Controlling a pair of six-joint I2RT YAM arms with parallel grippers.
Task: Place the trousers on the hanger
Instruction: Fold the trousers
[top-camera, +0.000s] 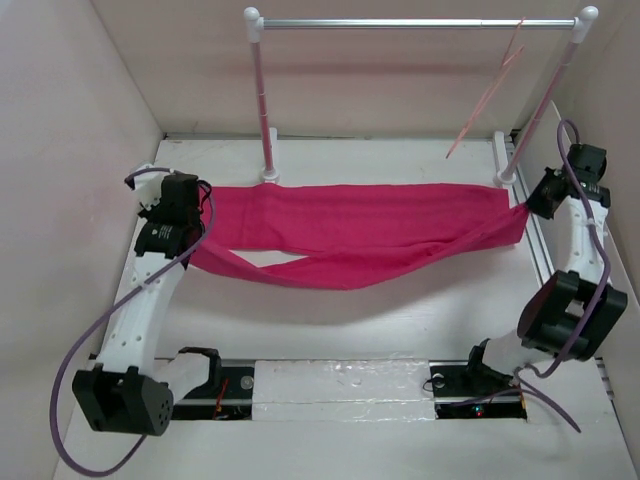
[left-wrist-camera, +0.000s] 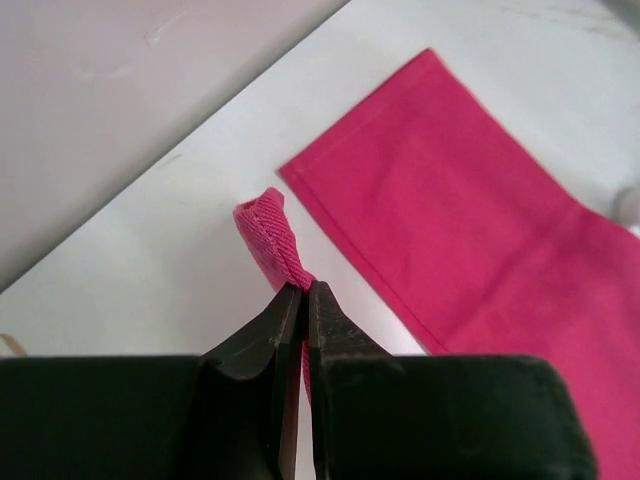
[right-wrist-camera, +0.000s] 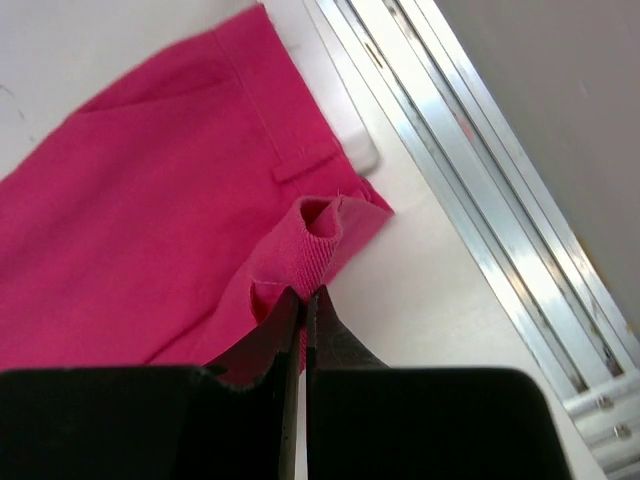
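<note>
Top view: trousers (top-camera: 370, 235) stretched across tabletop (top-camera: 400, 330) in front of rail (top-camera: 420, 22), sagging mid-span. Hanger (top-camera: 490, 100) hangs tilted off the rail's right end. Left tool (top-camera: 192, 235) left of the rail, right tool (top-camera: 520, 208) by its right post.
Left wrist: left tool pressed together, pinching a trouser-edge fold.
Right wrist: right tool nipping bunched waistband, belt loop nearby.

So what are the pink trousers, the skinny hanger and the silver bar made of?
The magenta-pink trousers look like soft matte woven cloth: a fine ribbed weave shows up close, and they sag and fold. The thin pale pink hanger looks like wire, maybe coated; too small to tell. The silver rail gleams like polished metal.
</note>
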